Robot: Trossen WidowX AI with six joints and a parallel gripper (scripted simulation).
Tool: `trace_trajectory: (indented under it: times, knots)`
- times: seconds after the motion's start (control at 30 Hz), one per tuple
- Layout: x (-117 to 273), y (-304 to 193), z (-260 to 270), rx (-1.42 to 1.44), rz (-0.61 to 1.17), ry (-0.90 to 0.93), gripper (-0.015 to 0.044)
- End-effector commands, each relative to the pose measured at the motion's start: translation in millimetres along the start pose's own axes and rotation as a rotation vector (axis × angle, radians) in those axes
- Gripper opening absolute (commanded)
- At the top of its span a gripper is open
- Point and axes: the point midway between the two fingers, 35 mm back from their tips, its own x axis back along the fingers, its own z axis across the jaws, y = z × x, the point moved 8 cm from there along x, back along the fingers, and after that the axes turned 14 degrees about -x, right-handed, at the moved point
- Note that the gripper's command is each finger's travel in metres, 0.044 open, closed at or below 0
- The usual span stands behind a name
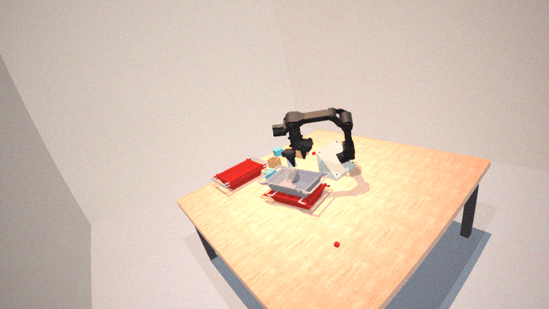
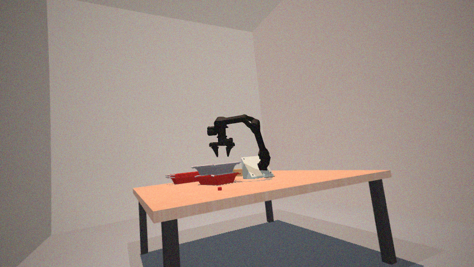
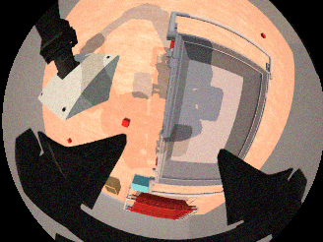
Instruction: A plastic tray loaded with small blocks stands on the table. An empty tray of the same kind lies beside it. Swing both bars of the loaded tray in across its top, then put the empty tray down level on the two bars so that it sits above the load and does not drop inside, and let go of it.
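The grey empty tray (image 1: 286,188) (image 2: 215,169) (image 3: 250,95) sits on top of a red tray (image 1: 291,201) (image 2: 217,179), about level, with its floor near the red rim. Its own bars stick out at its ends in the wrist view. A pale bar piece (image 1: 302,200) (image 2: 212,175) shows at the red tray's rim, below the grey tray. The rest of the red tray's bars and its load are hidden. My gripper (image 1: 299,161) (image 2: 222,156) (image 3: 174,147) is open and empty, above the grey tray and clear of it.
A second red tray (image 1: 242,174) (image 2: 184,178) (image 3: 160,206) with pale bars stands to the left. A cyan block (image 1: 277,152) and a brown block (image 1: 274,162) lie behind. A pale wedge (image 1: 330,159) (image 2: 250,167) (image 3: 74,90) stands near the arm base. A red cube (image 1: 337,243) (image 2: 219,188) lies in front.
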Motion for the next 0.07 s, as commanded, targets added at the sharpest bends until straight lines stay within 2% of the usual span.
trace_trajectory:
  times: [0.0, 0.03]
  knots:
    - [14.3, 0.6, 1.8, 0.005, 0.008, -0.003, 0.044]
    - [6.1, -0.5, 2.1, -0.003, 0.001, -0.004, 0.044]
